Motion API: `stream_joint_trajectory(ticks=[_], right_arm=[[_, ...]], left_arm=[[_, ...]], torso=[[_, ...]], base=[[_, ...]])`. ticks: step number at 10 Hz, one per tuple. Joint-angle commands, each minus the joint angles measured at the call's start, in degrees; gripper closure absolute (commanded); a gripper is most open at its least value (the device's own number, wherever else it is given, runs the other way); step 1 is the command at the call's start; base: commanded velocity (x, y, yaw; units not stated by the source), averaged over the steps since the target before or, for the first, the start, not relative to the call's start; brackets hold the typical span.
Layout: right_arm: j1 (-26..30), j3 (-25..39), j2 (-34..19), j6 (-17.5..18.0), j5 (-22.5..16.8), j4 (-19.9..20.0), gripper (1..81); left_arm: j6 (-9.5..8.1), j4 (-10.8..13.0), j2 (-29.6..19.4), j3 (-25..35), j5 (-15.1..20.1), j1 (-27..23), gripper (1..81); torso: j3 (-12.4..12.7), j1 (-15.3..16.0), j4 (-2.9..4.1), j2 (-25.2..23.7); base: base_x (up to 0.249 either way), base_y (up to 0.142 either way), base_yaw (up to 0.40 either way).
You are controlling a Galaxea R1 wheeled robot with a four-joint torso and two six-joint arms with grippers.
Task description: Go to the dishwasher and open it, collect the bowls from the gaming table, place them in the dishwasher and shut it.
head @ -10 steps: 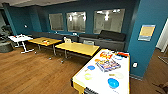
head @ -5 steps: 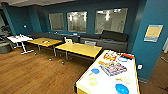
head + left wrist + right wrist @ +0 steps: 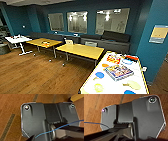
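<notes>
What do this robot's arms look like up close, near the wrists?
Each wrist carries a wide dark grey plate with rounded corners, left and right, with round shiny fittings at the corners. A dark jointed bar with a metallic ring runs beside each plate, and a thin blue cable trails across.

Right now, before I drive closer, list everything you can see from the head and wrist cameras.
gaming table: one, white top, yellow edge, near right.
bowls: blue one, pale yellow-green one, another blue one at the near edge, all on that table.
game boxes: colourful flat box, red-yellow box, on the same table.
yellow-topped tables: two, and, mid-room.
white table: one, far left.
dark sofas: along the back wall.
wood floor: brown.
poster: on the blue wall, right.
wrist plates: dark, left, right, over the floor.
</notes>
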Motion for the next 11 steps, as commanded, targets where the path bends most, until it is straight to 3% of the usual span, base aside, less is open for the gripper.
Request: stream_joint_trajectory(ticks=[1, 4, 11], right_arm=[[2.74, 0.43, 0.55, -0.17, -2.77, -0.33, 1.0], [2.92, 0.43, 0.63, -0.26, -2.86, -0.33, 1.0], [2.83, 0.43, 0.63, -0.26, -2.77, -0.33, 1.0]], left_arm=[[0.24, 0.22, -0.11, 0.01, 3.01, -2.94, 1.0], [0.16, 0.22, -0.11, 0.01, 3.10, -2.93, 1.0], [0.16, -0.31, 0.16, 0.01, 3.11, -2.93, 1.0]], torso=[[0.00, 0.00, 0.00, 0.00], [-0.02, 0.09, 0.00, 0.04], [-0.02, 0.02, 0.00, 0.04]], base=[[0.188, 0.125, 0.000], [0.087, 0.105, 0.000], [0.000, 0.000, 0.000]])
